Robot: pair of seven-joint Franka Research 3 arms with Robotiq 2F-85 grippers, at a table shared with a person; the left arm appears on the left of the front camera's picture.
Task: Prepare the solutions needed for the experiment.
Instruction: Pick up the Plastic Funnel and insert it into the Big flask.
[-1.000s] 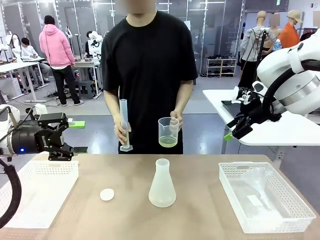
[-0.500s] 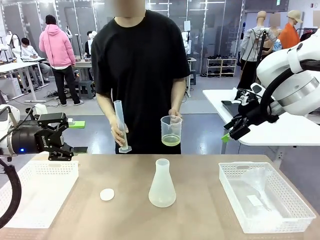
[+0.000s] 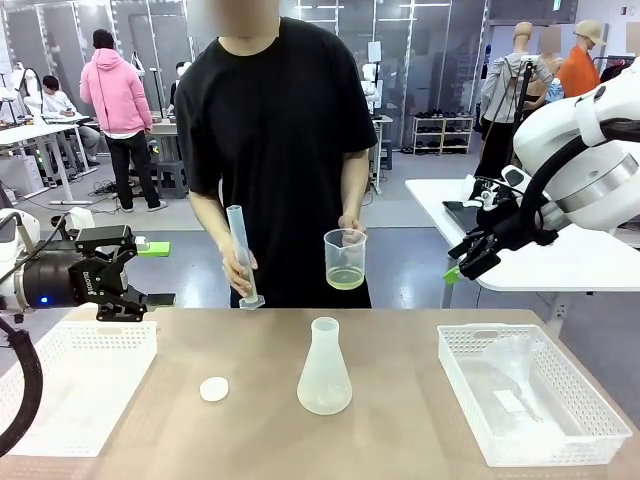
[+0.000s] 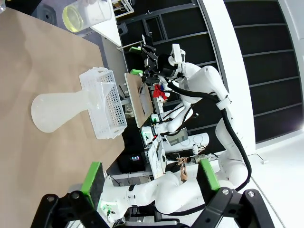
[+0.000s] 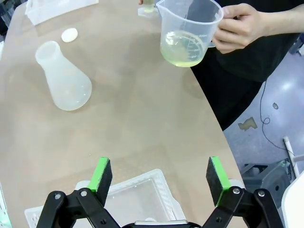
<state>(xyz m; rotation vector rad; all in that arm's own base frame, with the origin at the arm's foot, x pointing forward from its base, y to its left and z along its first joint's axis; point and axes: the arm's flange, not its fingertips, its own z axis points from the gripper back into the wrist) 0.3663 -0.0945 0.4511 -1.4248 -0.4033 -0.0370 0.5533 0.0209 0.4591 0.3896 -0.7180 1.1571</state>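
Beyond the far edge of the tan desk (image 3: 400,430), the front view shows a pale yellow-green see-through liquid (image 3: 345,280) at the bottom of a translucent plastic beaker (image 3: 345,250). The beaker is held up in a person's hand (image 3: 350,228). A slim translucent graduated cylinder (image 3: 240,245) is held tilted in the other hand (image 3: 238,270). A frosted conical plastic flask (image 3: 324,368) stands upright mid-desk, with a small white round cap (image 3: 214,389) apart from it toward the left edge. A white lattice-walled basket (image 3: 100,327) is set at the left edge and a second lattice basket (image 3: 490,330) at the right edge. The left gripper (image 3: 155,272) and the right gripper (image 3: 465,262) are raised off the desk.

Seen from the left wrist, the scene is rolled sideways. The left gripper (image 4: 149,180) is spread wide and empty, and bare desk (image 4: 38,156) lies before the flask (image 4: 59,111).

From the right wrist, the right gripper (image 5: 159,178) is likewise wide open and empty above the second basket (image 5: 137,194). Printed scale marks are shown on the beaker (image 5: 190,19), with the liquid (image 5: 183,52) as a shallow disc.
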